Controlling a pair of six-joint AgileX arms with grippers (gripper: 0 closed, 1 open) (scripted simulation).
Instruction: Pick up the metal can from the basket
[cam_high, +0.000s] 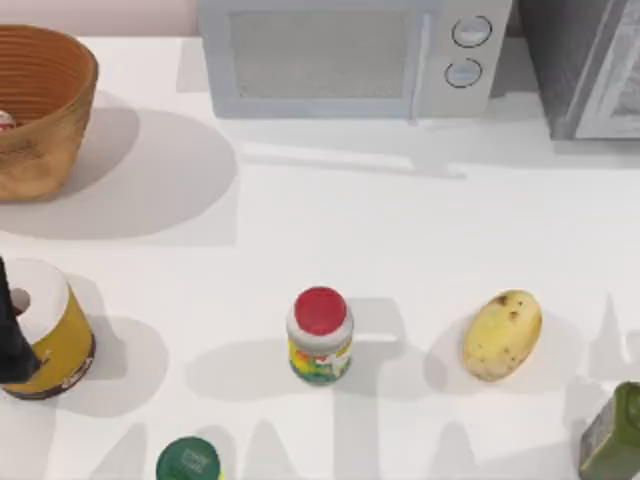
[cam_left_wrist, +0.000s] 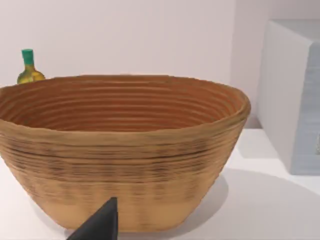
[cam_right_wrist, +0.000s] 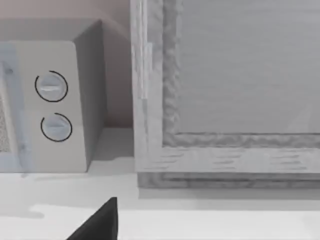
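Two arms are present, but neither pincer's fingers can be read as open or closed. The left pincer (cam_left_wrist: 102, 225) faces the basket (cam_left_wrist: 120, 150) from low at its near side, presumably lining up to reach over the rim. The basket sits at the surface's (cam_high: 330, 220) far-left corner, and the metal can (cam_high: 5, 121) shows as a sliver of white and red inside it. The right pincer (cam_right_wrist: 100, 222) looks toward the microwave (cam_right_wrist: 55, 100), parked.
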